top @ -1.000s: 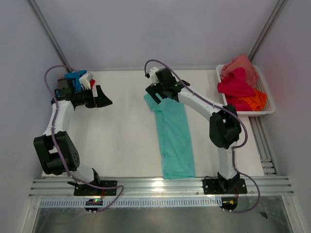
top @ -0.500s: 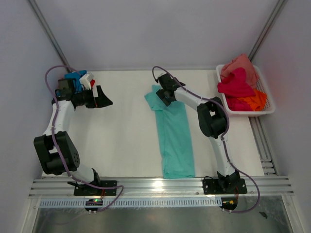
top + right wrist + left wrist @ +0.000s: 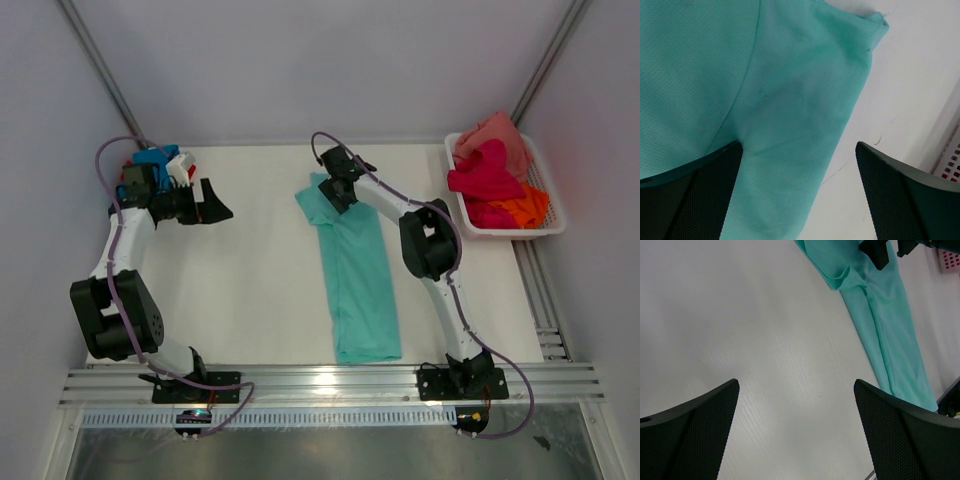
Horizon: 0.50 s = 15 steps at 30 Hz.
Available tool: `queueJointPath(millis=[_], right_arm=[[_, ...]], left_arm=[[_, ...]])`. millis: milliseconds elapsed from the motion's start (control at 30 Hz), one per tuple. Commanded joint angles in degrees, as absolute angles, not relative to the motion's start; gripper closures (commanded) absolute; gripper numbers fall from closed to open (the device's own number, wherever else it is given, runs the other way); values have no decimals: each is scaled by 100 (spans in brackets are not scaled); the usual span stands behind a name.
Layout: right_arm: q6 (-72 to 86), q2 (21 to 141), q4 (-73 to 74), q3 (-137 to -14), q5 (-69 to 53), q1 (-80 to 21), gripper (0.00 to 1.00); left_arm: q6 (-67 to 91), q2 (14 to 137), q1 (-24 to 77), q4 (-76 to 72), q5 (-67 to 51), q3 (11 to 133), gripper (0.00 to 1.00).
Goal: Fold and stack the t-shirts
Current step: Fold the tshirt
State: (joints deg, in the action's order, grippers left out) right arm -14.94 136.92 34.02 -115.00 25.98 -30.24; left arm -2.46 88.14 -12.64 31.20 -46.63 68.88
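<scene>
Since a second ago: the right arm has come down to the shirt and its elbow has drawn in. The far end of the mint shirt has shifted a little and now lies flatter. The left arm has hardly moved.

Mint shirt: lies mid-table as a long narrow strip, seemingly already folded lengthwise. It runs from the near edge towards the far side, with one sleeve corner poking out left at the far end. A seam or fold line runs down its length in the left wrist view.

Right pincer: sits over that far end with its fingers spread wide and nothing gripped. In its own view the cloth fills only part of the gap between the fingers. Whether the tips touch the cloth, cannot tell.

Left pincer: well apart from the shirt at far left, also wide open and holding nothing, with bare table beneath it. A blue bundle behind its wrist may be folded shirts, but it is partly hidden.

Step, as judged: lengthwise fold done, crosswise fold due. The next move calls for dropping onto the far edge, closing on every layer with the sleeve included, then carrying it towards the near hem without dragging the strip askew.

Farther out: basket at far right, holding a pink shirt, a magenta shirt and an orange shirt, none yet folded.
</scene>
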Motion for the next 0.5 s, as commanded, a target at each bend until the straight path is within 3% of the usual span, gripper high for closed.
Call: queueJointPath(millis=[0, 300, 467], right_arm=[[-1371, 13992, 3717, -11960, 2531, -3041, 1], [-1134, 14519, 4148, -12928, 2487, -2918, 1], [-1002, 14669, 4263, -13183, 2382, -2769, 1]], left_arm=[[-483, 8701, -1187, 3014, -4536, 6820, 1], [-852, 8315, -704, 3234, -3807, 6662, 1], [-1291, 8016, 295, 3480, -2788, 6460, 1]])
